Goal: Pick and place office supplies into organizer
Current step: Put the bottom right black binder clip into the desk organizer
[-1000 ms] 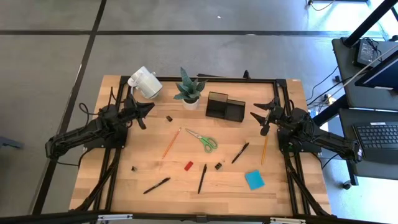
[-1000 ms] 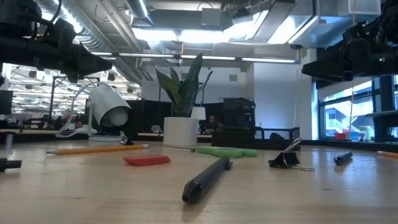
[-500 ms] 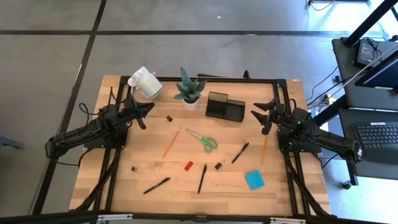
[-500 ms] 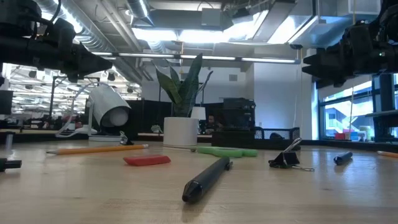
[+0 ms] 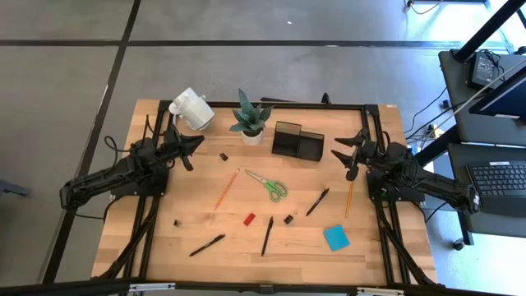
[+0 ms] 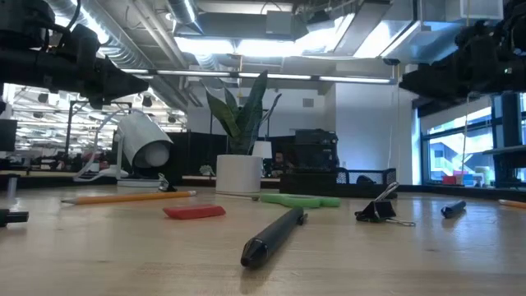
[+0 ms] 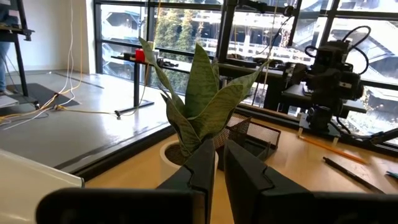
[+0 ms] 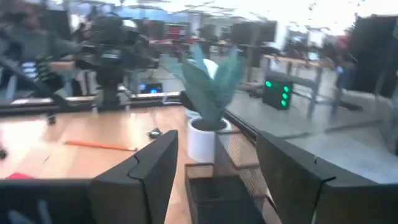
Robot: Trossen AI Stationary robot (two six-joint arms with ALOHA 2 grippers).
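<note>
The black organizer (image 5: 297, 140) stands at the table's far middle. Nearer lie the green-handled scissors (image 5: 268, 185), an orange pencil (image 5: 226, 189), a yellow pencil (image 5: 349, 197), three black pens (image 5: 317, 201), (image 5: 267, 235), (image 5: 206, 245), a red block (image 5: 249, 219), a blue sticky-note pad (image 5: 335, 238) and small black clips (image 5: 223, 155), (image 5: 288, 219). My left gripper (image 5: 196, 146) hovers shut at the far left, pointing at the plant (image 7: 199, 106). My right gripper (image 5: 343, 154) hovers open just right of the organizer (image 8: 217, 199). Neither touches anything.
A white desk lamp stands at the far left. A potted spiky plant (image 5: 251, 117) stands just left of the organizer. A black frame rail runs along the table's left, far and right sides. Bare wood shows along the near edge.
My right gripper rose a little, staying over the spot to the organizer's right. The things on the table lie where they were.
</note>
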